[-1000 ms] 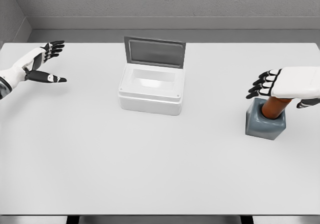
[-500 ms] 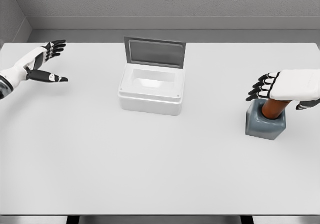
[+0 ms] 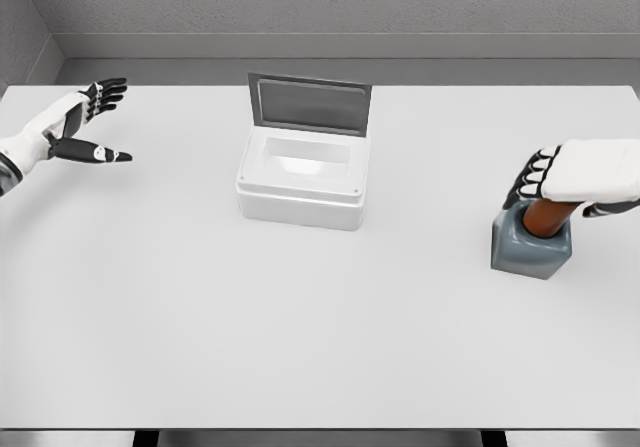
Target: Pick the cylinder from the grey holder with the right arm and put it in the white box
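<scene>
Over the holder (image 3: pixel 531 248), at the right of the table (image 3: pixel 320 347), the right hand (image 3: pixel 580 174) is seen from its back, laid across the top of the cylinder (image 3: pixel 545 216). Its fingers (image 3: pixel 528 177) are curled downward on the far side of the cylinder, but whether they press on it cannot be told, since the palm hides the contact. A firm grasp is therefore not confirmed; the hand is judged to be closing and not yet holding.

The cylinder, brown and tilted a little, is seated in the grey holder with only its upper part showing below the hand. Nothing has been lifted out.

Well apart to the left, near the table's middle, the white box (image 3: pixel 301 185) stands with its lid raised at the back and its inside bare. At the far left edge the left hand (image 3: pixel 80 125) is held above the table with fingers spread, holding nothing.

By this evidence the task is judged to be at its first step: the grasp remains to be secured, then the lift, the carry across to the box and the release inside it.
</scene>
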